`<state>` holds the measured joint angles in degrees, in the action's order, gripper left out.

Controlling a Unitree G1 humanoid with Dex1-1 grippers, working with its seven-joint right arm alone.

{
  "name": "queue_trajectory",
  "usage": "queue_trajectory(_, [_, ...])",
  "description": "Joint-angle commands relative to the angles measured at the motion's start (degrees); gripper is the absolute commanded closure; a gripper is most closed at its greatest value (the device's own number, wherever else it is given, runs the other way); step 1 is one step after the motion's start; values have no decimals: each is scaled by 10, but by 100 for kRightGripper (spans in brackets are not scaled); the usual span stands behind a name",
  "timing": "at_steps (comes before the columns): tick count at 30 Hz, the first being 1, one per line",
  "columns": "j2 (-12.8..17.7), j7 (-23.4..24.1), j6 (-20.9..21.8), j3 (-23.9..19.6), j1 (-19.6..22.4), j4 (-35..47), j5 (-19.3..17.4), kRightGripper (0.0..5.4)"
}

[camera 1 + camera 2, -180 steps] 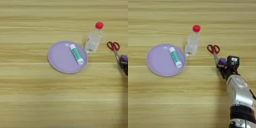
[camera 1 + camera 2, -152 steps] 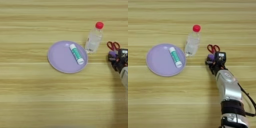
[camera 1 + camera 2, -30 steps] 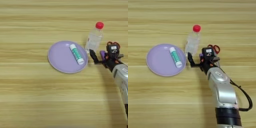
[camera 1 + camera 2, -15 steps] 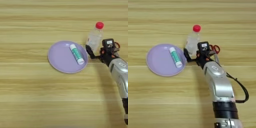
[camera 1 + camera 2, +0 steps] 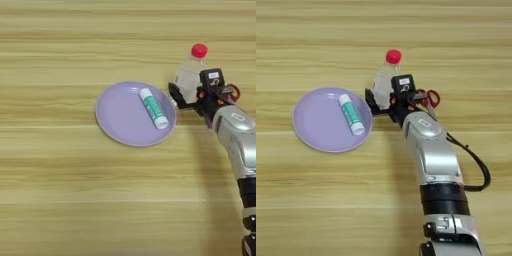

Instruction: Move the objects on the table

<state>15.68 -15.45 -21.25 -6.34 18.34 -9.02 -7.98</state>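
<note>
1. Table (image 5: 60, 200): light yellowish wood with lengthwise grain; it carries everything seen.
2. Right arm (image 5: 433, 160): silver forearm comes up from the bottom edge in the right eye view, reaching toward the bottle.
3. Right gripper (image 5: 382, 102): black fingers (image 5: 176, 95) sit at the lower body of the bottle. One finger shows on the plate side of the bottle; the other shows faintly on the opposite side. They are spread, not pinching the bottle.
4. Clear bottle with red cap (image 5: 191, 70): upright, its base right at the fingers, the cap above them and farther from the robot. Contact with the fingers cannot be confirmed.
5. Purple plate (image 5: 117, 117): round, flat on the table, just to the left of the fingers; its right rim lies close to the finger on that side.
6. White tube with green label (image 5: 153, 108): lying on the plate's right half, slanted, left of the fingers and near them.
7. Red-handled scissors (image 5: 431, 98): on the table just right of the gripper, partly hidden behind it.
8. Purple block: a small purple patch shows by the gripper body; too obscured to place.
</note>
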Motion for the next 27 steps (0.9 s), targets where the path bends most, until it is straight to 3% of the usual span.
queue_trajectory(1, [17,1,32,-5,61,1,8,4])
queue_trajectory(18, [16,3,69,-9,131,-101,20,4])
queue_trajectory(27, [13,4,83,-13,144,-129,17,4])
